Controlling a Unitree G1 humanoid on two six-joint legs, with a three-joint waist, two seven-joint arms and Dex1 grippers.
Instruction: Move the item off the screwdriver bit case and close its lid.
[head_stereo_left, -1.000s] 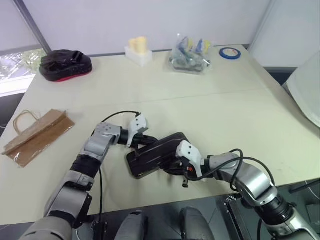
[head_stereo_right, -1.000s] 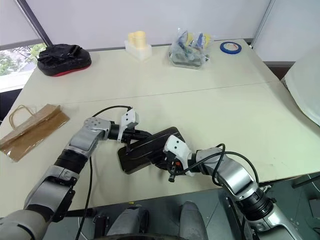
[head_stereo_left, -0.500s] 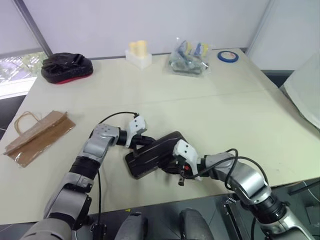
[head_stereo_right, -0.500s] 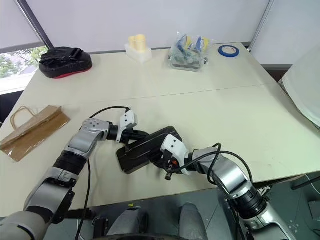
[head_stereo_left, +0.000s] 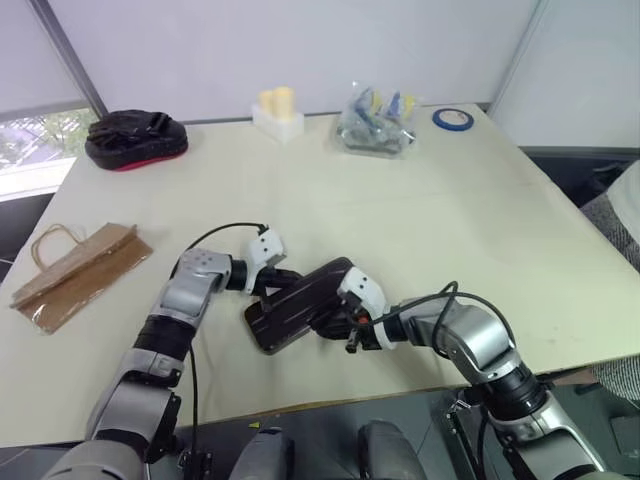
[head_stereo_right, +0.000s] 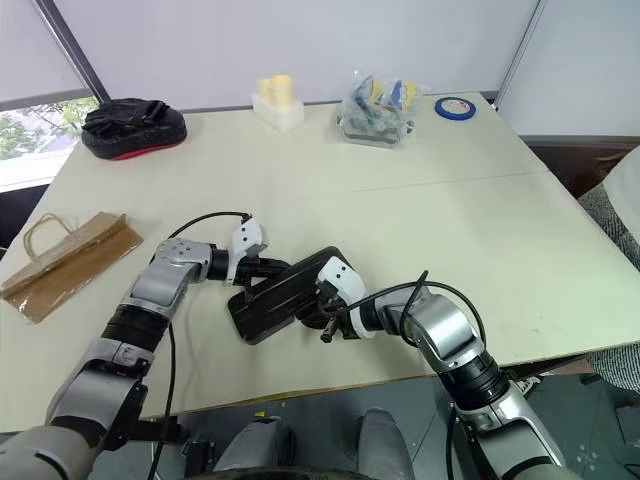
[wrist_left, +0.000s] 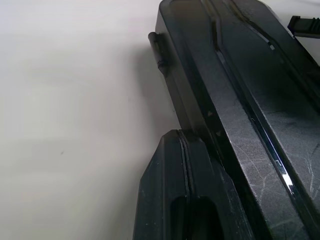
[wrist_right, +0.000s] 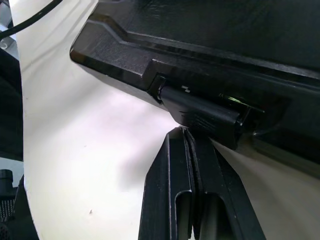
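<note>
Case (head_stereo_left: 296, 306): dark, lying aslant on the table (head_stereo_left: 450, 220) near its front edge, between the two grippers.
Lid (head_stereo_right: 285, 288): down over the case, its top facing up; the black latch (wrist_right: 202, 116) sits on the long side toward the right gripper.
Left gripper (head_stereo_left: 272, 288): jaws pressed together, holding nothing; tips against the case's far long side, near its middle.
Right gripper (head_stereo_right: 322, 308): jaws pressed together, holding nothing; tips right at the latch, touching or just short of it.
Bag (head_stereo_left: 78, 273): flat on the table, well apart from the case, out beyond the left arm near the table's left edge, twine handles at its far end.
Pouch (head_stereo_left: 135, 138): black and red, at the far left corner.
</note>
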